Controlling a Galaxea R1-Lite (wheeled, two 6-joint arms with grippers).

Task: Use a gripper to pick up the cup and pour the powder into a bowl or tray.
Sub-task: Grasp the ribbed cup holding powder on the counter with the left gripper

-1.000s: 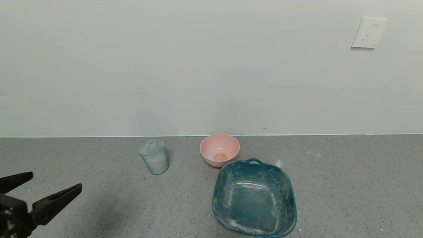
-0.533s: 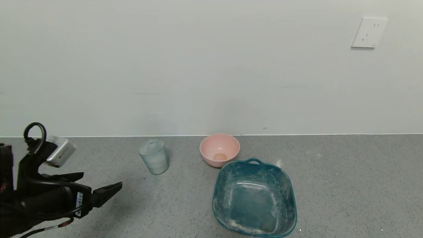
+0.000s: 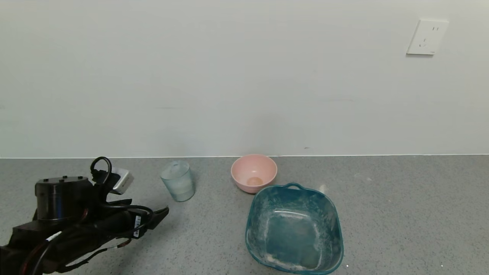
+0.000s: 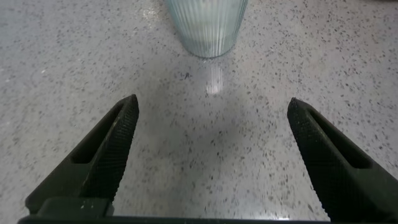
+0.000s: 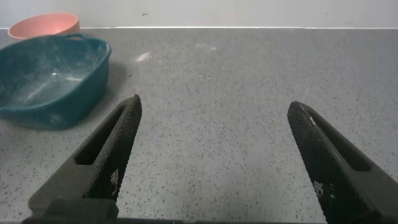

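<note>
Standing upright, the cup (image 3: 178, 185) lies just ahead of the left claw's (image 4: 211, 118) wide-apart fingers, untouched.

Wall: a plain pale wall (image 3: 244, 76), off-white with a faint green-grey cast, fills the upper half of the head view; it is bare apart from a few faint scuffs.
Socket: a white wall socket (image 3: 427, 37) sits high on the wall toward the right, its plate seen slightly askew.
Table: a grey speckled table (image 3: 401, 214) runs the full width below the wall, with fine dark and light flecks across it.
Join: a thin pale line marks where the table meets the wall.
Light: soft and even, throwing only weak shadows on the table.
Marks: a few small whitish smudges (image 3: 361, 177) lie on the table toward the right.
</note>
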